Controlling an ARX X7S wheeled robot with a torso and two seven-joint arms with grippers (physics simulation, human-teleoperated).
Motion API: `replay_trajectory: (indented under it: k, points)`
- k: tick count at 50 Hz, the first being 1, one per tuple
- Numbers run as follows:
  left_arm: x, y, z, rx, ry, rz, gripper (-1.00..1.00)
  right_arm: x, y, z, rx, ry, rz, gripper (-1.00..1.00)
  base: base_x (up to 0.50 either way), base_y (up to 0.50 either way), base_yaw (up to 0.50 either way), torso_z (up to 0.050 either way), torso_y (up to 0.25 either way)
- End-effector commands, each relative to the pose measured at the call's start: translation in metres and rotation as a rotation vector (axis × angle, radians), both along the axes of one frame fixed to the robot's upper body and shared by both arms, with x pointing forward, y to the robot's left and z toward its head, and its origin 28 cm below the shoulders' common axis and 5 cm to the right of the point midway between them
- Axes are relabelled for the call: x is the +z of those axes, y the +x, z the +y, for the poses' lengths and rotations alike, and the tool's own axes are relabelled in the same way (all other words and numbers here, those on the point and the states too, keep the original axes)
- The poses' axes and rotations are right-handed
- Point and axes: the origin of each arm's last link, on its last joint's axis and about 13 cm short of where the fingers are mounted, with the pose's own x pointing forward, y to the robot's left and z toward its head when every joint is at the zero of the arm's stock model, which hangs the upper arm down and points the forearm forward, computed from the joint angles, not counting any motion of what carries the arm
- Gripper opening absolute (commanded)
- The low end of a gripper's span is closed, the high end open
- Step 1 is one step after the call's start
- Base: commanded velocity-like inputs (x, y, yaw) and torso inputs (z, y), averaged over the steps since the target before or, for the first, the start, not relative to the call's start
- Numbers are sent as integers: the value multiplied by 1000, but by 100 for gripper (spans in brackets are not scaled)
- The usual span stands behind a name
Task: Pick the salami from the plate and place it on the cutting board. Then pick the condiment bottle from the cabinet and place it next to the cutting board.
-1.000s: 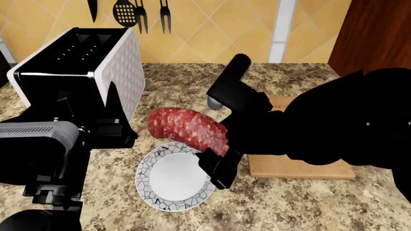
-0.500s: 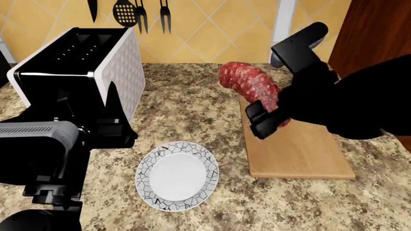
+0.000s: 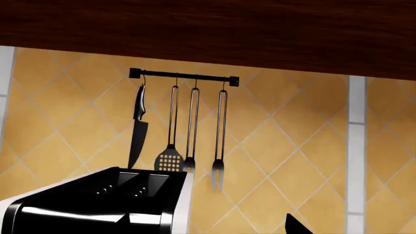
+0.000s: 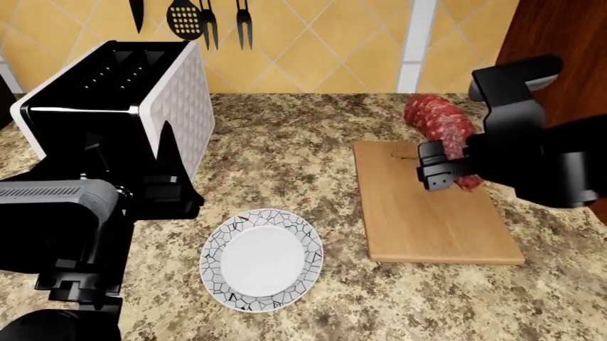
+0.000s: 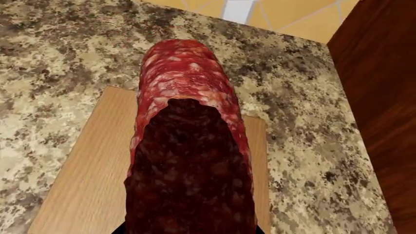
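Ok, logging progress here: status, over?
Right gripper shut on salami, held over cutting board. Left gripper empty. Plate empty. Nothing on the board.

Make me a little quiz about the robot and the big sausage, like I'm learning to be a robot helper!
1. True or false: the salami is lying on the plate.
2. What is the right tool holding? A) a fork B) the salami C) a bottle
3. Fill in: the salami is held up over the far right part of the ______ board.

Key:
1. False. The plate has nothing on it; the salami is in the air.
2. B
3. cutting
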Motion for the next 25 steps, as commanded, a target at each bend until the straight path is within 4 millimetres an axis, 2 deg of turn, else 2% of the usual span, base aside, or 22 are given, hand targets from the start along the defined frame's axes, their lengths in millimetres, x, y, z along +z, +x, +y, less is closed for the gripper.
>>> replay_trajectory:
  k: [1, 25]
  points:
    - [0, 0, 0, 0, 1, 1, 100, -10, 4, -5, -50, -12, 32, -100, 0, 0, 0, 0, 0]
    - [0, 0, 0, 0, 1, 3, 100, -24, 4, -3, -24, -3, 69, -100, 0, 0, 0, 0, 0]
